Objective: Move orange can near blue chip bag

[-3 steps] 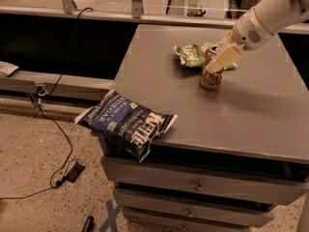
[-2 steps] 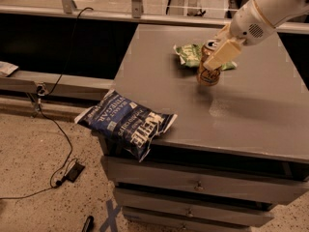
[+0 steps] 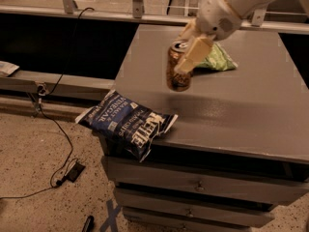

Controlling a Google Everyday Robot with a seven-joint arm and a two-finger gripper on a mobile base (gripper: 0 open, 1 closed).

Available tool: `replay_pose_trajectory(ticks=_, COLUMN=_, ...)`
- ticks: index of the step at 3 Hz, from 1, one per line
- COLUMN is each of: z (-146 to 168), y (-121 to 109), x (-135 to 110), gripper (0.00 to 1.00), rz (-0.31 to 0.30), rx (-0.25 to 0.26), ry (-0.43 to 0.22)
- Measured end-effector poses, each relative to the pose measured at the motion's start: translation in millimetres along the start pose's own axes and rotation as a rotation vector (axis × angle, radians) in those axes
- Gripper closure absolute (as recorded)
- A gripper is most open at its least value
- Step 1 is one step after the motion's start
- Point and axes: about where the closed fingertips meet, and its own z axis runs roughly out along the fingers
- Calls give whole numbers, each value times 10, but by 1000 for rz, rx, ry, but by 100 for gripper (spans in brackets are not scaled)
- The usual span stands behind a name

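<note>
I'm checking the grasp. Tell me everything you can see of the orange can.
The orange can is a small orange-gold metal drink can with a silver pull-tab top. It is nearly upright and seems lifted just off the table, left of the green bag. The gripper, cream-coloured, is shut on it across its front; nothing else appears to touch it.

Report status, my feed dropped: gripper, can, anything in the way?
Gripper shut on orange can, over the table. Blue chip bag at front-left corner, overhanging. Green bag behind; nothing between can and chip bag.
</note>
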Motion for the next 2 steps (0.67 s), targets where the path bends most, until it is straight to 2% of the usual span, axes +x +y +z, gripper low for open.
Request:
replay_pose_trajectory(ticks=1, z=300, y=47, x=-313, gripper=100, rz=-85, rx=-93, ry=-16)
replay_pose_trajectory(ticks=2, z=502, y=32, x=-528, gripper=81, rz=-154, rx=-164, ry=-66)
